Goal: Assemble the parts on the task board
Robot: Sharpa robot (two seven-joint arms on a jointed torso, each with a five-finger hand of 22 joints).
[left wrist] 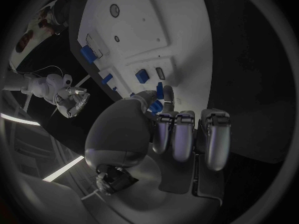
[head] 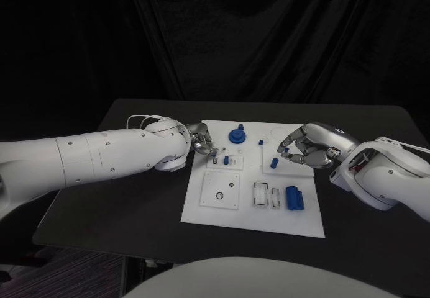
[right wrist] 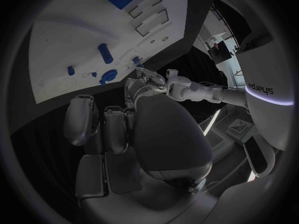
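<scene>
The white task board lies mid-table. On it stand a round blue part, a small blue peg, a blue block, another blue block and two blue cylinders. My left hand is over the board's upper left edge. In the left wrist view its thumb and a fingertip pinch a thin blue part, with the other fingers curled. My right hand hovers over the board's upper right with fingers curled; a blue speck shows at its fingertips, and whether it holds anything is unclear.
A square white plate with a dark ring and white rectangular slots occupy the board's near half. Bare black table lies on both sides of the board. The right wrist view shows the left hand beyond the board's edge.
</scene>
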